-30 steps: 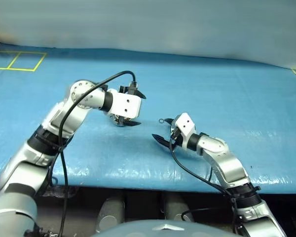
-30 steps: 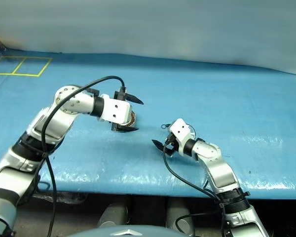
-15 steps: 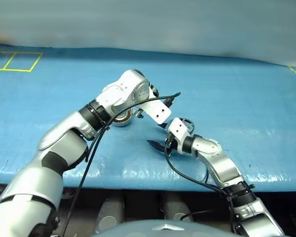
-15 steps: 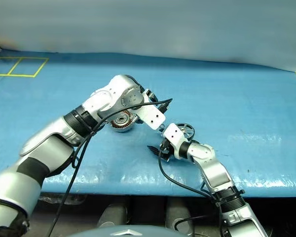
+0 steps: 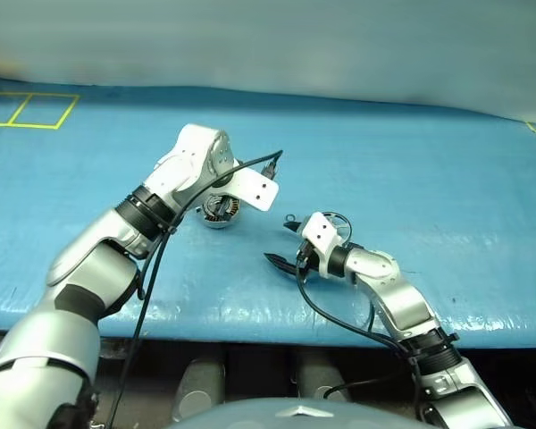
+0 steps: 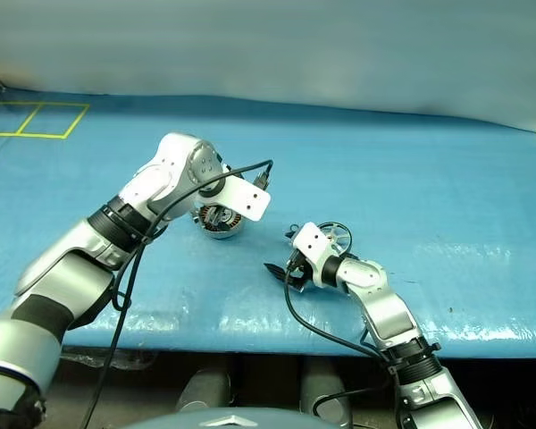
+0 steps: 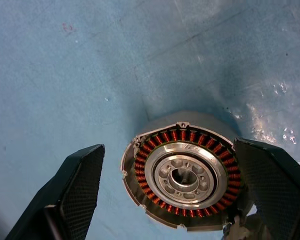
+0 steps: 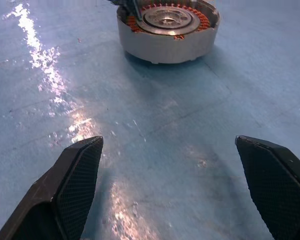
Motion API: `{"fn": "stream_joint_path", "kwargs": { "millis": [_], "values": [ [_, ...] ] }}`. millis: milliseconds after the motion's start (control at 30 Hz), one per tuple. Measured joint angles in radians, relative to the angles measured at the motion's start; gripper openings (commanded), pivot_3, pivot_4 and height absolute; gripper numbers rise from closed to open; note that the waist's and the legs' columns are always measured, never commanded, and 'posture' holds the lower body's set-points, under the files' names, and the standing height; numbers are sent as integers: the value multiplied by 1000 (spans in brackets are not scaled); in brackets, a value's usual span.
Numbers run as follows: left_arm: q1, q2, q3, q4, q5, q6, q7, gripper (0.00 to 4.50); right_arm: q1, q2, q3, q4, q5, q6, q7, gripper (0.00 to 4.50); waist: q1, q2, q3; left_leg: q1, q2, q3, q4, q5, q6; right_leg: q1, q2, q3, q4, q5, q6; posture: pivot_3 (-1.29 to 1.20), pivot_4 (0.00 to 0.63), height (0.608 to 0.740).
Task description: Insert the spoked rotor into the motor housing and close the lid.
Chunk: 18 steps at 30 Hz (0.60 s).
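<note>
no readable text, labels, brands or numbers on anything in view.

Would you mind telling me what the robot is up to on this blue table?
It is putting a motor together. The left gripper hangs open over the housing, a finger on each side, not gripping; the housing lies windings-up on the blue table. The right gripper is open and empty, low over the table and pointing at the housing. The rotor lies just behind the right wrist, not yet inserted.

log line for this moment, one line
left gripper: open over motor housing | right gripper: open, empty | spoked rotor: on mat, not inserted
</note>
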Motion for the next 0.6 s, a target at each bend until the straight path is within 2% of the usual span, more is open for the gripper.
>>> {"fn": "stream_joint_path", "kwargs": {
  "millis": [167,367,467,600],
  "values": [
    [-17,-15,46,1,-44,169,-55,4500,22,49,1,5,-15,-39,-42,4471,-4,0,0,0,0,0,0,0,0,-1,0,0,1,0,0,0,150,740],
    [-124,-35,82,77,-94,379,-96,4500,78,127,45,6,-37,-81,-84,4471,-12,0,0,1,0,0,0,0,0,0,1,0,1,0,0,0,150,740],
    [-145,-36,78,101,-120,469,-132,4500,100,151,68,4,-45,-105,-104,4471,-19,0,0,1,0,0,0,0,0,0,1,0,1,0,0,0,150,740],
    [-178,-31,7,128,-167,568,-158,4500,112,165,77,7,-65,-127,-125,4471,-20,0,0,1,0,-1,0,0,0,0,1,0,2,0,0,0,150,740]
  ]
}}
